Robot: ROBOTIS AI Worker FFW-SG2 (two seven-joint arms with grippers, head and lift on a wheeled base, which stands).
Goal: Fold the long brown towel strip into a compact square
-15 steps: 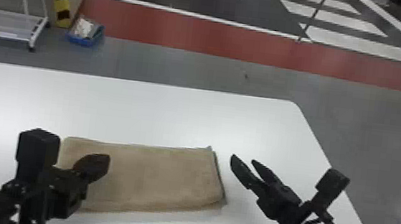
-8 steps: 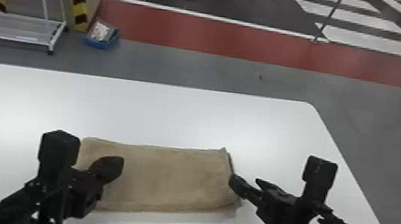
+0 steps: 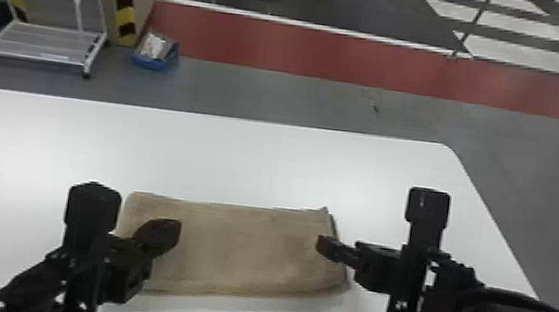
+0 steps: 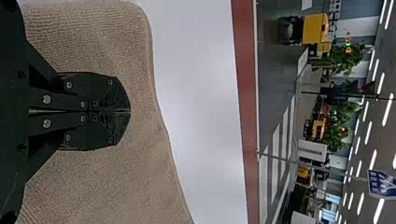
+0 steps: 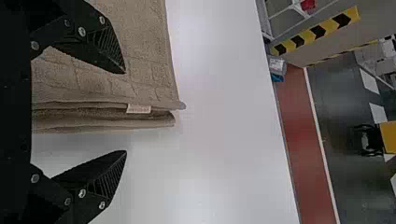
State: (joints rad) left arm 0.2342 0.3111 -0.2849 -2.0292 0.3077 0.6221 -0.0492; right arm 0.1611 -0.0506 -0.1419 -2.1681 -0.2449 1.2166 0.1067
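Off to the robot's right, the right gripper has come in toward the towel: a second ago it stood just beyond the towel's right end, and now one finger reaches over that end. The left gripper has kept about the same place over the left part of the towel, and the towel has kept its shape.

Brown and folded in layers, the towel lies flat on the white table, near the robot's side. It is an oblong, longer from left to right than it is deep, so it is no square. Its far edge is nearly straight, and a small corner pokes up at the far right. At the right end the right wrist view shows the layers stacked, their edges uneven, with a small pale label at the edge.

The right gripper is spread wide and holds nothing. One finger is over the towel, the other over the bare table beside it. The left gripper's fingers are together, with towel behind them in its wrist view; I cannot tell whether they touch it.

Beyond the table stand a white rack and a blue bin.
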